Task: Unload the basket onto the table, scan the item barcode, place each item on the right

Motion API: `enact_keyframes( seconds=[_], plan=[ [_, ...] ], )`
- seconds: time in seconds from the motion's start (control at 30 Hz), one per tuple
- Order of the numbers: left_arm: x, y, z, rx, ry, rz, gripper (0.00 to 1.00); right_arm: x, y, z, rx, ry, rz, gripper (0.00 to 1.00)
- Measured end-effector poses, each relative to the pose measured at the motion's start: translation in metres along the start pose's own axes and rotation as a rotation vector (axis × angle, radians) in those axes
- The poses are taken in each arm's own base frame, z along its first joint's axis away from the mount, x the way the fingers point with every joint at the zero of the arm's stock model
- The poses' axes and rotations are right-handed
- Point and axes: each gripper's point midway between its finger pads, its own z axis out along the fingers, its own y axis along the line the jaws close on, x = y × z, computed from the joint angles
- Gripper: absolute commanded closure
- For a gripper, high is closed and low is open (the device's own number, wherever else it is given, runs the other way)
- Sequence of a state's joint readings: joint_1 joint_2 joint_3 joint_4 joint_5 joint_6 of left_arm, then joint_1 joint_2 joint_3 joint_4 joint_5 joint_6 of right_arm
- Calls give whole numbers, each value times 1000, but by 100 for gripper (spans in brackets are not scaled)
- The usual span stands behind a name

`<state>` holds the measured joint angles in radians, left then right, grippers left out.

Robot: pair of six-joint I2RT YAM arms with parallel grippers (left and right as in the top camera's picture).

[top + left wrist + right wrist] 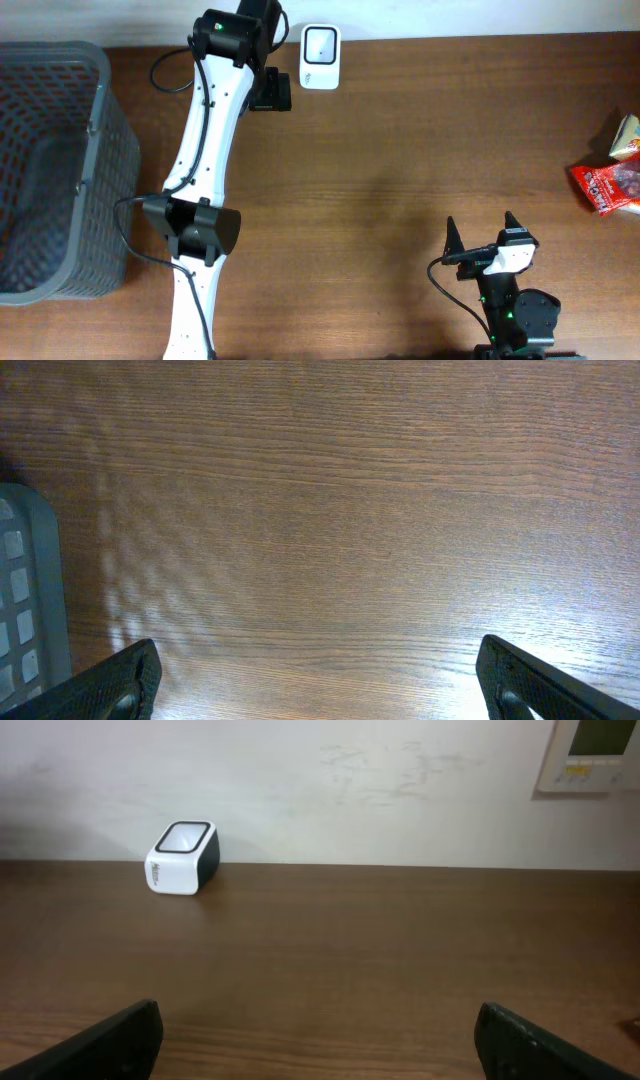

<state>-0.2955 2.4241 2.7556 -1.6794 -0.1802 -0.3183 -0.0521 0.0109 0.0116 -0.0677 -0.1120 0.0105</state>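
Packet [605, 187]: lying ahead and rightward of right gripper [481, 224], well apart, partly cropped; long axis seeming to run crosswise.
Nearer arm: right gripper, standing spread wide, holding nothing.
Other arm: left gripper [318, 660], spread too, empty, hanging much farther off.
Scanner [320, 43]: sitting ahead-left of right gripper.
Way between: looking open; basket [100, 130] sitting far leftward.

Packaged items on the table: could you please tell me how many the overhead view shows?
2. A red packet lies at the table's right edge; a pale packet sits beside it, partly cut off. Others may lie off-frame.
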Motion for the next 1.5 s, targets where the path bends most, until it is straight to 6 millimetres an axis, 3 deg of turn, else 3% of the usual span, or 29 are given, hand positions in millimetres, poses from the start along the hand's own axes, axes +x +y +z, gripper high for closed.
enact_keyframes(
  seconds=[0.93,1.17,1.23,1.43,1.5],
  plan=[
    [1,0,0,-2,5,1,1,0,-1,0,3,0,-34,2],
    [7,-19,-3,10,1,42,1,0,-1,0,3,-1,-33,2],
    [3,-23,1,15,-11,43,1,0,-1,0,3,-1,-34,2],
    [14,-36,49,25,18,55,1,0,-1,0,3,-1,-34,2],
    [20,-33,37,62,-66,39,1,0,-1,0,3,-1,-34,2]
  ],
)
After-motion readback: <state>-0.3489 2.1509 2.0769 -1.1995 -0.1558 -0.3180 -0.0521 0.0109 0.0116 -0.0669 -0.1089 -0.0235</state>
